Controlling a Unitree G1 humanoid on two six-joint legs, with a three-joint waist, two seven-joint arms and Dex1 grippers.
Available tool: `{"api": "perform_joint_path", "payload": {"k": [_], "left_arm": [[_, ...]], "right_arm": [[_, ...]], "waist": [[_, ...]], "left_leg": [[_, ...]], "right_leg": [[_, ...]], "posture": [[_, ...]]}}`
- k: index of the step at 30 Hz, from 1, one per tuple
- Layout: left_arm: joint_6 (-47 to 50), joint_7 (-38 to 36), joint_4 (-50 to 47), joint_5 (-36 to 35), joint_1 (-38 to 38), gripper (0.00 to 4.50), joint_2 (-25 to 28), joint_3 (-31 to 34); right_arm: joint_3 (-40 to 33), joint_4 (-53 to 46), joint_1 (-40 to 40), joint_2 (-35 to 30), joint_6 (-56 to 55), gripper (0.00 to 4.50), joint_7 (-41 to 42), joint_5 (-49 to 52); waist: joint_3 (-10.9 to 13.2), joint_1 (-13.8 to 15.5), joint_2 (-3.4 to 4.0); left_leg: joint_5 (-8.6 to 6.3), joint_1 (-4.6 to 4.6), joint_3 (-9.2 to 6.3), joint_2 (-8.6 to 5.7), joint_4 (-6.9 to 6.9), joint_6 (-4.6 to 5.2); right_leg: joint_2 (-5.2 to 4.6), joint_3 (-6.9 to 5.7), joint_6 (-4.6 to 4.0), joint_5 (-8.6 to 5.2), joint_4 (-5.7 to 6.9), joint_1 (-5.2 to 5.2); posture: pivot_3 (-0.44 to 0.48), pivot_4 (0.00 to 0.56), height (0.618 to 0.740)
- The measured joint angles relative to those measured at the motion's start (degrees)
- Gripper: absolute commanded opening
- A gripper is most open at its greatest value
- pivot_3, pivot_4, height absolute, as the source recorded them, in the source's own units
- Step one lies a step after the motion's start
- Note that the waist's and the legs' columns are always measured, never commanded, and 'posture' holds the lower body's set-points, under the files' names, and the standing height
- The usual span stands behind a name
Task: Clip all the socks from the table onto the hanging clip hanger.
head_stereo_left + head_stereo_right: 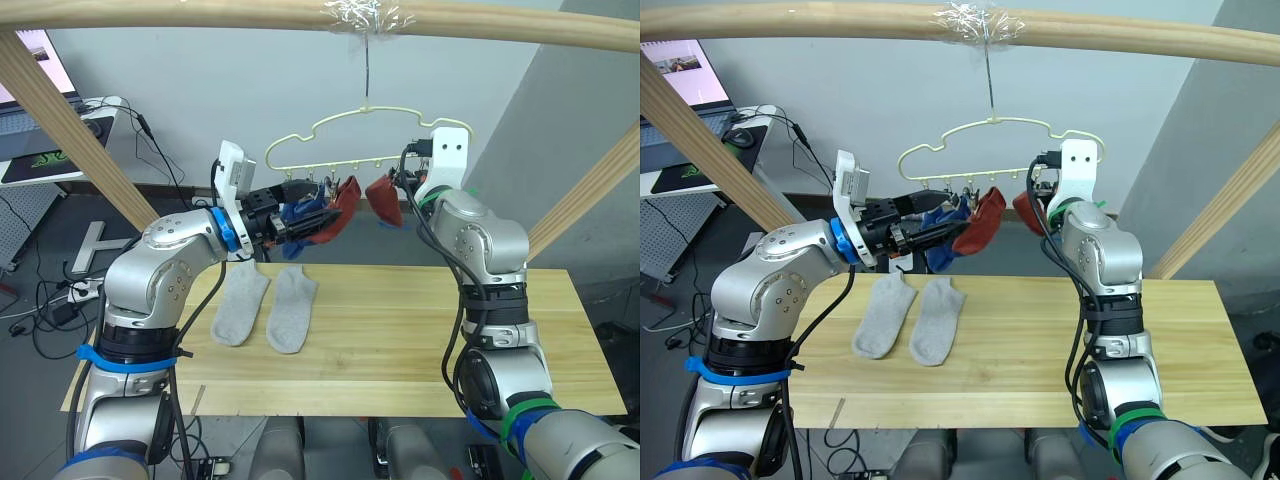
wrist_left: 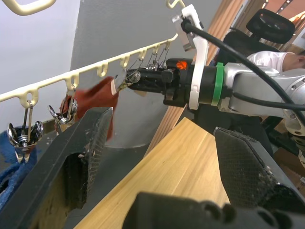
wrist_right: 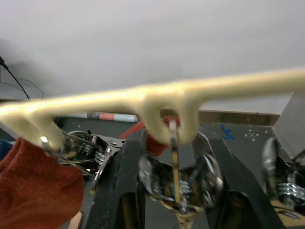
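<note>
Two grey socks (image 1: 265,305) lie flat side by side on desk (image 1: 420,330), toes toward robot. Clip hanger (image 1: 350,135) hangs from wood beam; blue socks (image 1: 300,212) & 2 rust red socks (image 1: 385,200) already clipped on it. Left claw (image 1: 312,222) w/ fingers spread, beside the blue/red socks. Right claw (image 3: 174,191) up at hanger's row, fingers either side of a metal clip (image 3: 177,181), closing on it

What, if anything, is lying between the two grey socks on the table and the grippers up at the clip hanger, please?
Nothing visible does. The two grey socks lie flat and uncovered on the table, side by side, with open air above them. The left gripper and right gripper are both raised at the clip hanger, among red and blue socks.
</note>
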Motion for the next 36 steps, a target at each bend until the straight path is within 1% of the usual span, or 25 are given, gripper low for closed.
{"api": "perform_joint_path", "payload": {"k": [10, 16, 17, 23, 27, 28, 31, 34, 36], "left_arm": [[0.0, 0.1, 0.0, 0.0, 0.4, 3.90, 0.0, 0.0], [0.0, 0.2, -0.1, 0.0, 0.7, 3.90, 0.0, 0.0], [0.0, 0.2, -0.2, 0.0, 0.9, 3.90, 0.0, 0.0], [-0.1, 0.1, -0.4, 0.6, 2.0, 3.90, 0.0, 0.0], [-0.9, 0.1, -0.4, 2.6, 3.6, 3.90, 0.7, -0.2], [-1.0, 0.4, -0.4, 3.5, 4.8, 3.90, 1.2, -0.6], [0.2, 1.7, 0.0, 8.4, 9.0, 3.90, 4.0, -4.8], [-0.1, 3.2, 2.9, 13.1, 12.5, 4.44, 4.8, -8.4], [-2.0, 4.6, 7.0, 16.4, 13.8, 4.48, 4.3, -9.8]], "right_arm": [[-0.2, 0.9, -1.4, 0.3, -0.1, 1.45, 0.0, 0.0], [-0.4, 0.9, -1.4, 0.3, -0.1, 0.19, -0.2, -0.1], [-0.4, 0.9, -1.4, 0.3, -0.1, 0.16, -0.3, -0.1], [-0.6, 0.9, -1.4, 0.3, 0.0, 0.16, -0.8, -0.2], [-0.7, 0.9, -1.4, 0.3, 0.0, 0.16, -1.0, -0.2], [-0.7, 0.9, -1.4, 0.3, 0.1, 0.16, -1.0, -0.2], [-0.7, 0.8, -1.4, 0.3, 0.2, 0.16, -1.0, -0.1], [-0.7, 0.8, -1.4, 0.3, 0.3, 0.16, -1.1, -0.1], [-0.7, 0.7, -1.4, 0.3, 0.6, 0.16, -1.1, 0.0]], "waist": [[0.0, 0.0, 0.00], [0.0, 0.0, 0.00], [0.0, 0.0, 0.00], [0.0, 0.0, 0.00], [0.0, -0.1, 0.01], [0.0, -0.1, 0.01], [0.0, -0.2, 0.04], [0.0, -0.2, 0.06], [0.0, -0.2, 0.06]], "left_leg": [[0.00, 0.00, 0.00, 0.00, 0.00, 0.00], [0.00, 0.00, 0.00, 0.00, 0.00, 0.00], [0.00, 0.00, 0.00, 0.00, 0.00, 0.00], [0.00, 0.00, 0.00, 0.00, 0.00, 0.00], [0.00, 0.01, 0.01, 0.00, -0.02, 0.00], [0.00, 0.01, 0.01, 0.01, -0.04, 0.00], [0.00, 0.01, 0.01, 0.01, -0.07, 0.00], [0.00, 0.01, 0.01, 0.01, -0.07, 0.00], [0.00, 0.01, 0.01, 0.01, -0.07, 0.00]], "right_leg": [[0.00, 0.00, 0.00, 0.00, 0.00, 0.00], [0.00, 0.00, 0.00, 0.00, 0.00, 0.00], [0.00, 0.00, 0.00, 0.00, 0.00, 0.00], [0.00, 0.00, 0.00, 0.00, 0.00, 0.00], [0.00, 0.02, 0.00, 0.00, 0.00, 0.00], [0.00, 0.01, 0.00, 0.00, 0.00, -0.01], [0.01, 0.03, 0.00, 0.00, 0.00, -0.04], [0.01, 0.02, -0.01, -0.01, 0.00, -0.05], [0.01, 0.01, -0.01, -0.01, 0.00, -0.05]], "posture": [[0.165, 0.232, 0.740], [0.160, 0.234, 0.740], [0.160, 0.234, 0.740], [0.158, 0.235, 0.740], [0.157, 0.236, 0.740], [0.157, 0.236, 0.740], [0.154, 0.238, 0.740], [0.150, 0.238, 0.740], [0.148, 0.240, 0.740]]}}
